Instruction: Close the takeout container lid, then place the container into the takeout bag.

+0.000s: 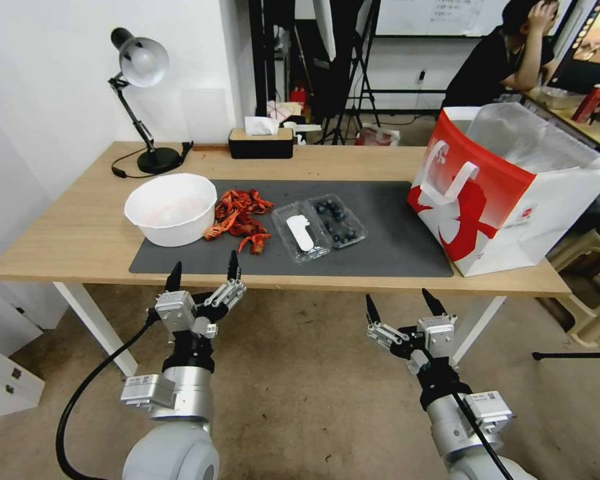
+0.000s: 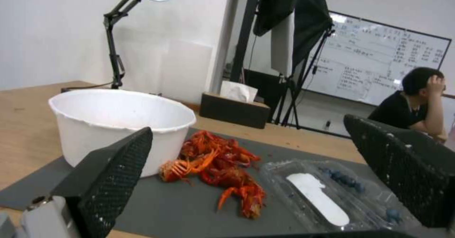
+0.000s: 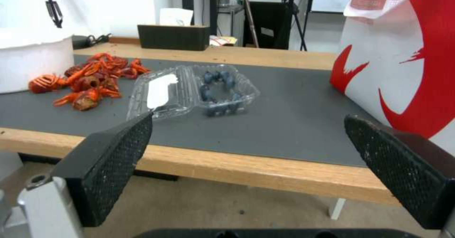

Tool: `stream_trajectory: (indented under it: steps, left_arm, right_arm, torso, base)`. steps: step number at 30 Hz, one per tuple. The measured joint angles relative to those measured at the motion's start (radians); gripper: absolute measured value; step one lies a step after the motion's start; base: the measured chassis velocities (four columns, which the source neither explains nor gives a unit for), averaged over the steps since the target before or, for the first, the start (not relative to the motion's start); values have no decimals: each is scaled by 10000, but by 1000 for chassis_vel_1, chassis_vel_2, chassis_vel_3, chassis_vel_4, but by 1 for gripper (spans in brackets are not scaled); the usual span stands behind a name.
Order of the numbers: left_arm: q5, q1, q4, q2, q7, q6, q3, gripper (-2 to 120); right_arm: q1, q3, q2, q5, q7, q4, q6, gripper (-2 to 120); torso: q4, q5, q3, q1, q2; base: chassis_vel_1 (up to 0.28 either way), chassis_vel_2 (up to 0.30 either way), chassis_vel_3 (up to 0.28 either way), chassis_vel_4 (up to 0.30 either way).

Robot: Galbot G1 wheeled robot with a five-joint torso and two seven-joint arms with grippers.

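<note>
Nearest, the left gripper (image 1: 203,271) and right gripper (image 1: 403,305) hang spread and empty short of the table (image 1: 80,233) edge. Beyond, the container (image 1: 341,221) lies open on the mat (image 1: 393,233), lid (image 1: 301,232) flat toward the left gripper. The bag (image 1: 507,187) stands farther right.

A wooden table (image 1: 80,233) with a desk lamp (image 1: 140,63) stands against white walls.
</note>
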Motion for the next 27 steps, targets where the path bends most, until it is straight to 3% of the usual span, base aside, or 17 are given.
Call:
stream_trajectory:
  steps: [23, 27]
  left_arm:
    - [-49, 125, 370, 76, 817, -180, -62, 100]
    - [84, 140, 697, 146, 1248, -379, -250, 100]
  right_arm:
    - [-8, 76, -48, -137, 137, -117, 131, 100]
    - [52, 104, -118, -94, 146, -140, 155, 100]
  torso:
    - [0, 0, -1, 0, 0]
    - [-1, -1, -1, 0, 0]
  base:
    - [0, 0, 0, 0]
    - [0, 0, 0, 0]
